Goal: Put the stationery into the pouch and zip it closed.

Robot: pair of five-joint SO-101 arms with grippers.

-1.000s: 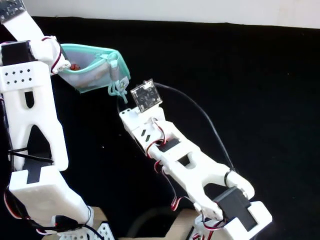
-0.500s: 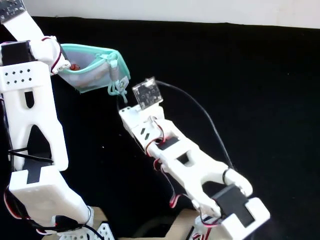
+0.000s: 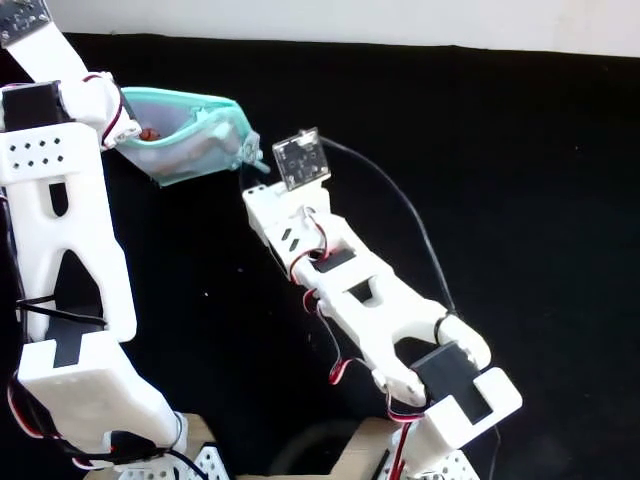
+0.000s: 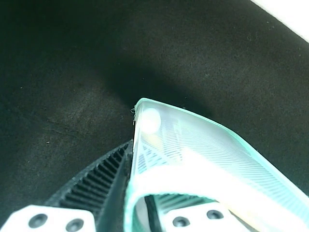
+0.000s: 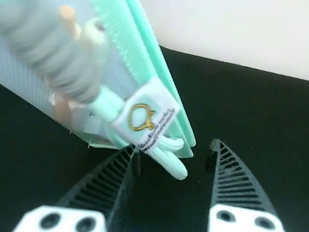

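Note:
The mint-green translucent pouch (image 3: 190,135) hangs above the black table at the far left, with my left gripper (image 3: 115,128) shut on its left end. In the left wrist view the pouch (image 4: 193,154) sits pinched in my left gripper (image 4: 140,203). Stationery shows through its wall: a reddish piece (image 3: 150,133). My right gripper (image 5: 174,147) is open at the pouch's right end (image 5: 159,63). The mint zip cord (image 5: 166,157) with its white tag (image 5: 145,116) hangs just in front of the left finger (image 5: 108,181), not gripped. From above, my right gripper (image 3: 255,170) meets the pouch's corner.
The table is covered in black cloth (image 3: 480,150) that stretches to the right and the back. A white wall edge (image 3: 400,20) runs along the far side. The arm bases and a cardboard piece (image 3: 350,455) stand at the near edge.
My right arm has pushed forward and up toward the pouch's right end, so the zip cord is now pushed up at the pouch's corner in the high view. The left arm and pouch held still.

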